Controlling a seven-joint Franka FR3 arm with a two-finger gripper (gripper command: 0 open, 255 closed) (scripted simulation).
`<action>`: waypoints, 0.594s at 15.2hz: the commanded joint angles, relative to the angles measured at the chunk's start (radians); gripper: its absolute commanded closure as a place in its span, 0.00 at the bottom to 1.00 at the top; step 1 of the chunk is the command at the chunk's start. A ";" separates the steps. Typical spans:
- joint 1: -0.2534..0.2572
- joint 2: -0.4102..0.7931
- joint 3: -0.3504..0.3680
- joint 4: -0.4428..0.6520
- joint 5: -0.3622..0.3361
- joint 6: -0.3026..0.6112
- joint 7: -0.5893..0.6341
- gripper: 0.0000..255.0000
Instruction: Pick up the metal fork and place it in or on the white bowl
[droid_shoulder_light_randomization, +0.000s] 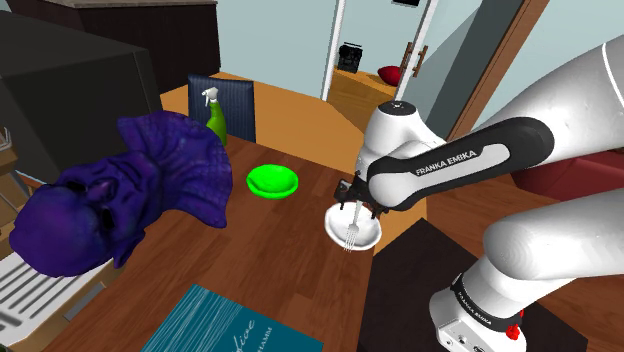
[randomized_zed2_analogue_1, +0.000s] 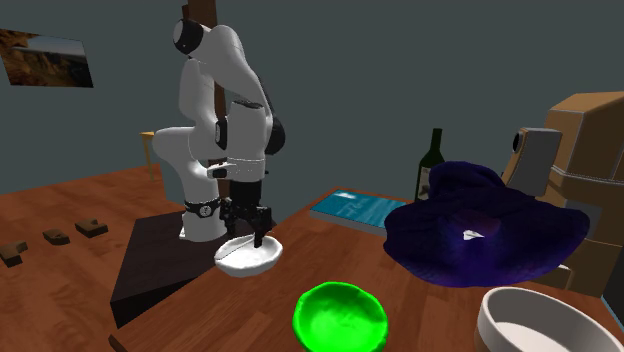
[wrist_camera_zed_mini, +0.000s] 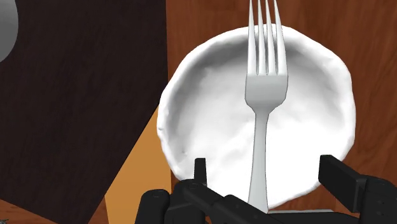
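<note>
Job looks nearly done: the shiny grey metal fork (wrist_camera_zed_mini: 266, 89) lies in the round white bowl (wrist_camera_zed_mini: 203, 114). The black pincer (wrist_camera_zed_mini: 267, 164) hangs over it, wide apart and not touching it, and only needs to lift away.

In the shoulder view my arm (droid_shoulder_light_randomization: 480, 160) reaches from five o'clock toward ten, gripper (droid_shoulder_light_randomization: 352, 207) hanging vertical with its fingers (wrist_camera_zed_mini: 343, 181) spread apart.

We see a brown wooden tabletop (droid_shoulder_light_randomization: 300, 260). On it sit a small white bowl (droid_shoulder_light_randomization: 371, 231) near the edge, a bright green bowl (droid_shoulder_light_randomization: 272, 181) close by, a big crumpled purple heap (droid_shoulder_light_randomization: 150, 190), a teal book (droid_shoulder_light_randomization: 215, 320), a green spray bottle (droid_shoulder_light_randomization: 215, 115), a dark wine bottle (randomized_zed2_analogue_1: 433, 160) and a larger white bowl (randomized_zed2_analogue_1: 500, 312).
</note>
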 joint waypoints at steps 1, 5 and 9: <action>0.000 0.000 0.000 0.000 0.000 0.000 0.000 0.00; 0.066 -0.158 -0.079 0.044 0.018 -0.202 -0.025 0.00; 0.066 -0.158 -0.080 0.044 0.017 -0.202 -0.025 0.00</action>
